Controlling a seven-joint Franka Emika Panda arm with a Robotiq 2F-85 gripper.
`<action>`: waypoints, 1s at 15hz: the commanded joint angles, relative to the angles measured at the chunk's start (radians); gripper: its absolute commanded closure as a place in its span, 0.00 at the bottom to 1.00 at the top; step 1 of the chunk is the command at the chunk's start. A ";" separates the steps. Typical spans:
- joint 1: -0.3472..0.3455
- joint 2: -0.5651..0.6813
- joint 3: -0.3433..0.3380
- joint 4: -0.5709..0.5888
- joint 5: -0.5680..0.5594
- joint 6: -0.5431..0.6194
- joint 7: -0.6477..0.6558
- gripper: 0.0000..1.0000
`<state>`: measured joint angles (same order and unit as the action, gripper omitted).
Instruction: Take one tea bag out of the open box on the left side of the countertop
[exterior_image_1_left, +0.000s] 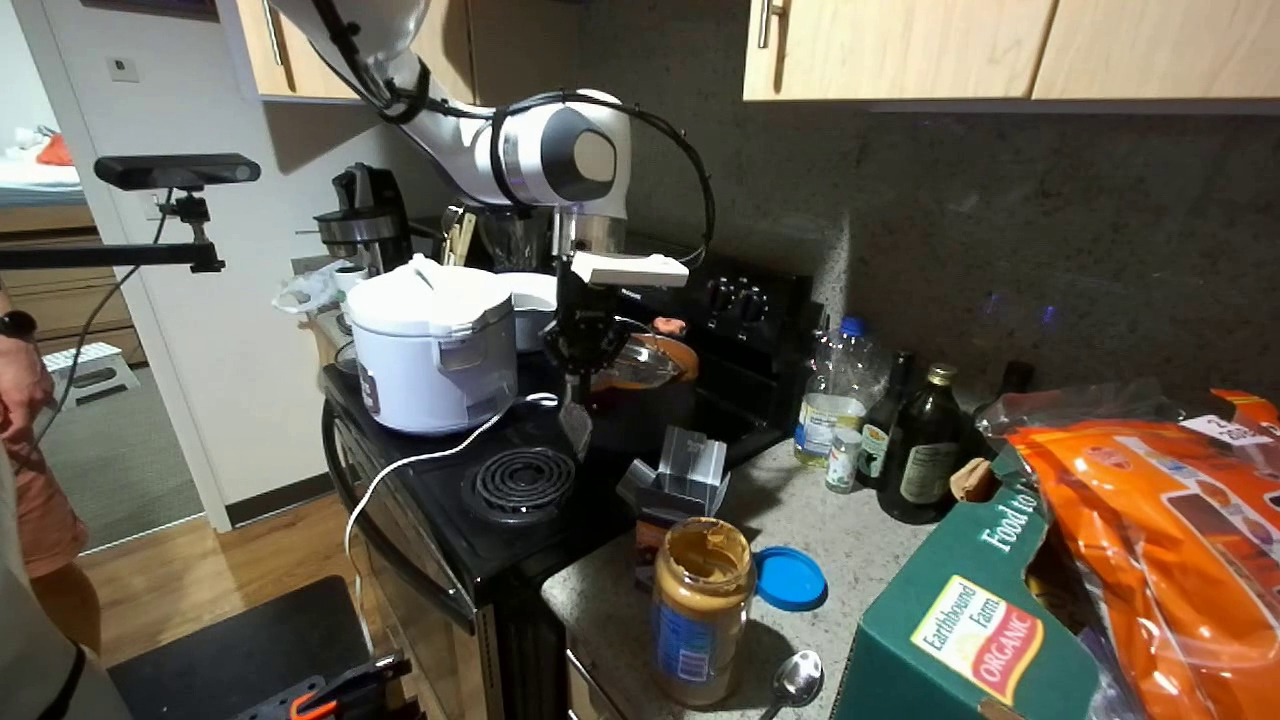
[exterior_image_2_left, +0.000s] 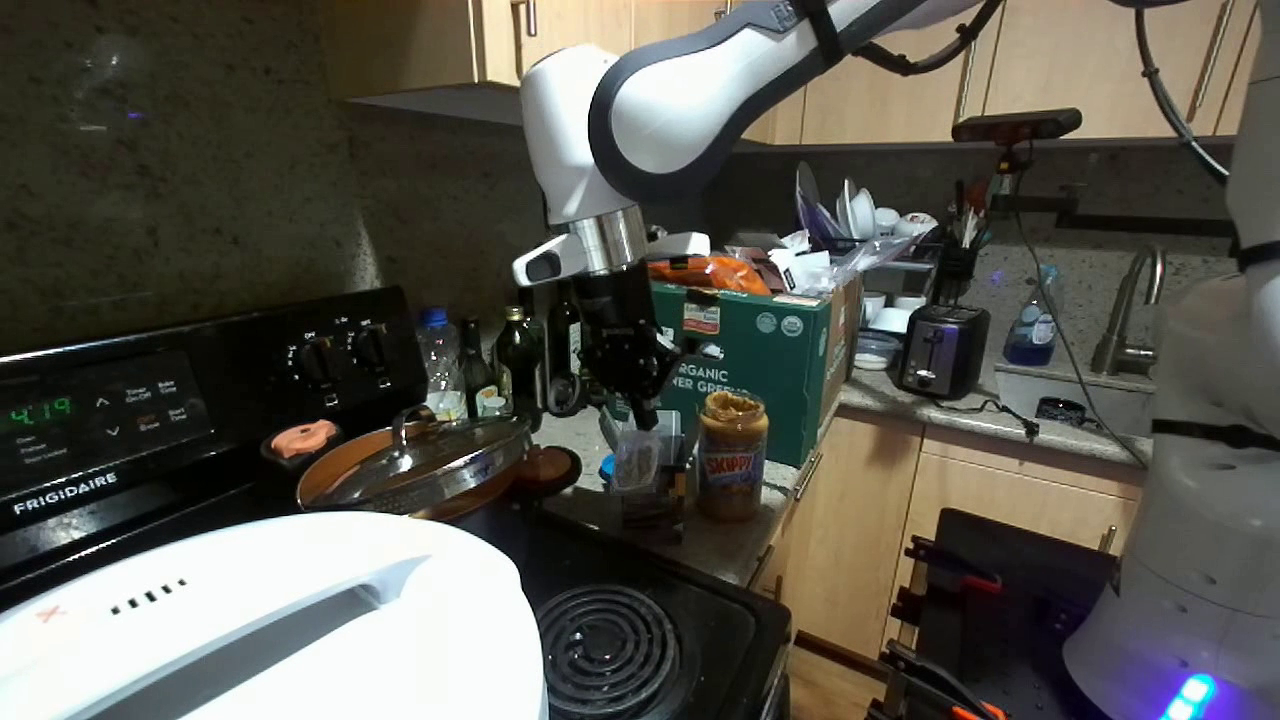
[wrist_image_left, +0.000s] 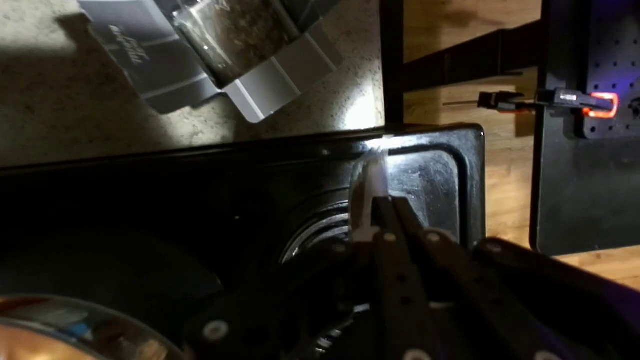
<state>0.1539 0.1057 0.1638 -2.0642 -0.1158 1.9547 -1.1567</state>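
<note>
The tea bag (exterior_image_1_left: 576, 428) was held clear of the open box (exterior_image_1_left: 685, 475), above the stove (exterior_image_1_left: 425, 480).
In an exterior view, the gripper (exterior_image_1_left: 577, 388) was poised over the glossy black top; with removal apparently achieved, a slow, level carry was advised, well away from the peanut-butter jar (exterior_image_1_left: 705, 610). The box was seen upright on the grey speckled countertop (exterior_image_1_left: 870, 545). In an exterior view, the limp, translucent tea bag was pinched at its upper end by the fingertips (exterior_image_2_left: 646, 415); distance from the domed glass lid (exterior_image_2_left: 430, 468) was judged prudent. In the wrist view, the fingertips were clamped together on the tea bag, and an even squeeze was called for, lest so slick a surface slip; stiff grey flaps (wrist_image_left: 155, 55) were splayed around glossy, clear-wrapped contents (wrist_image_left: 235, 40).
</note>
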 joint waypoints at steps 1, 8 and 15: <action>-0.014 -0.004 -0.001 -0.050 0.086 0.035 0.065 0.96; -0.036 -0.004 -0.013 -0.136 0.182 0.074 0.224 0.96; -0.062 0.014 -0.036 -0.191 0.170 0.151 0.340 0.96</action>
<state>0.1006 0.1273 0.1341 -2.2262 0.0521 2.0627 -0.8715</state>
